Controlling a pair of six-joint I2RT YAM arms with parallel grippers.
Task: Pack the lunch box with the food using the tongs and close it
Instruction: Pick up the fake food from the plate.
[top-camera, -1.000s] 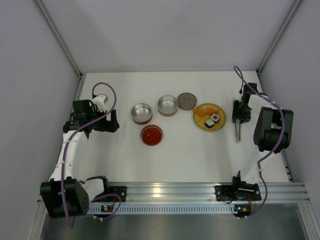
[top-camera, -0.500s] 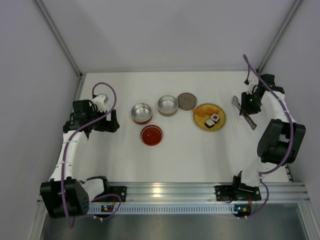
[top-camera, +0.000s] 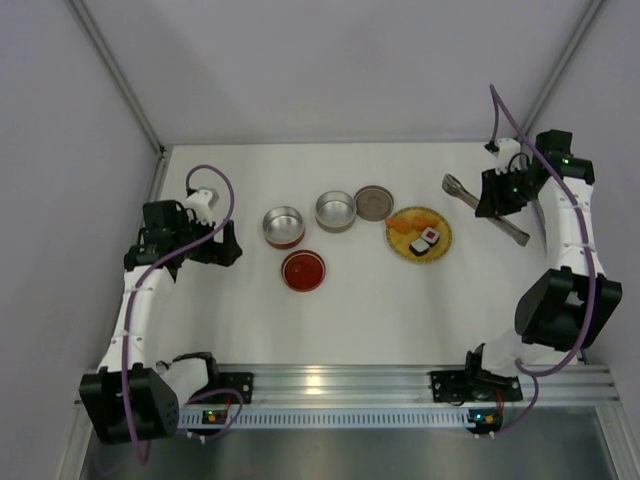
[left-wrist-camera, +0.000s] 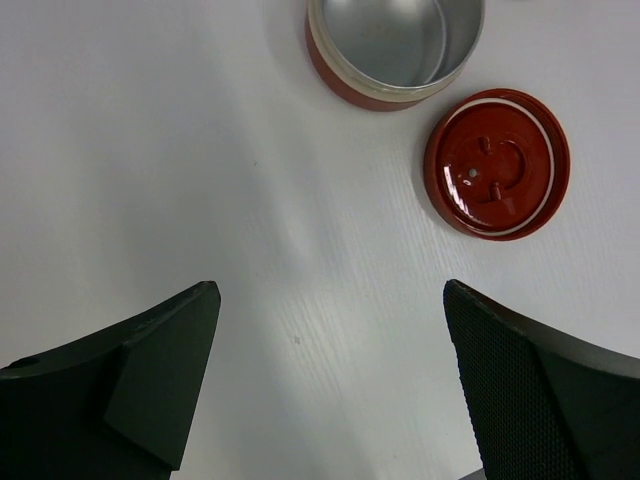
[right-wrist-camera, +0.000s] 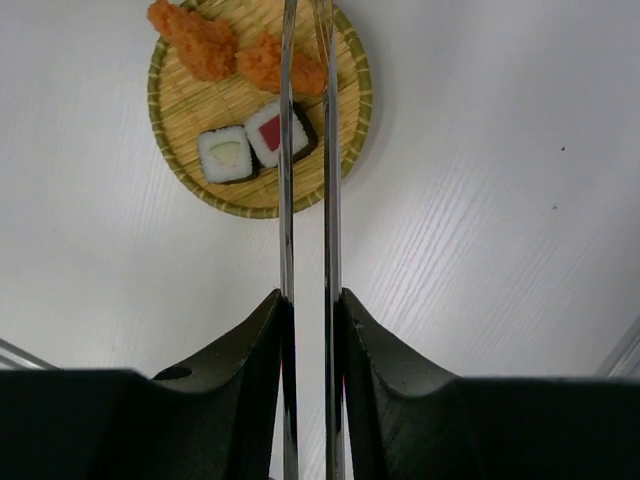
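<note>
Food (right-wrist-camera: 262, 132) on yellow woven plate (right-wrist-camera: 185, 108)

My fingers (right-wrist-camera: 240, 370) were black, the tongs (right-wrist-camera: 287, 200) silver. The woven plate (right-wrist-camera: 190, 110) was yellow, chunks (right-wrist-camera: 205, 42) orange, rolls (right-wrist-camera: 228, 153) white, black-rimmed, with red or green centres.

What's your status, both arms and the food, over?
Right gripper shut on tongs, tips toward plate. Left gripper open, empty, near red lid. Food on plate; red tin empty. Nothing between tongs and plate.
</note>
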